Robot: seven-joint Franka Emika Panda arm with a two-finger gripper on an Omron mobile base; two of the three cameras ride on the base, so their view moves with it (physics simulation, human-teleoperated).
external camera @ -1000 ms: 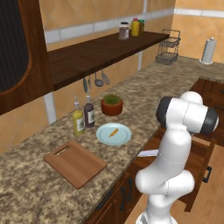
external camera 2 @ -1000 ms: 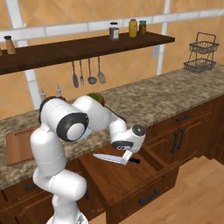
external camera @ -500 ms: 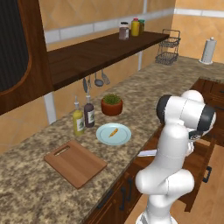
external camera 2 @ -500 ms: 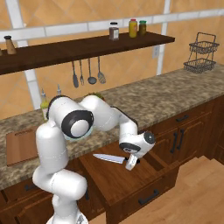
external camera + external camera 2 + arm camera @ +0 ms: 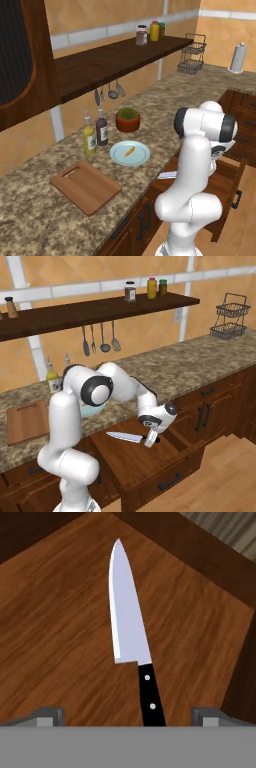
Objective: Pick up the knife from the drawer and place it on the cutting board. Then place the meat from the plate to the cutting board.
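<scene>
The end effector has swung to the right along the open drawer over the last second, moving from above the blade toward the handle end of the knife, and it now hangs low over the black handle. In the right base view the arm has stretched farther out from the counter as it did so. The fingers stand wide apart, one on each side of the handle in the hand view, and they hold nothing. The knife itself has not moved: it lies flat on the drawer's wooden floor, blade pointing left toward the arm's base, handle to the right.

This shift suggests the approach is nearly done and the grasp is the step in hand. The handle sits between the two tips, a little nearer the right one, so a small centring may help before they come together. Whether the tips are already down at the level of the handle or just above it is hard to say from these angles; probably they need to drop slightly.

The rest of the task is untouched. The cutting board lies bare on the counter at the left, near its front edge, and the meat rests on the plate just to the board's right, in front of the potted plant.
</scene>
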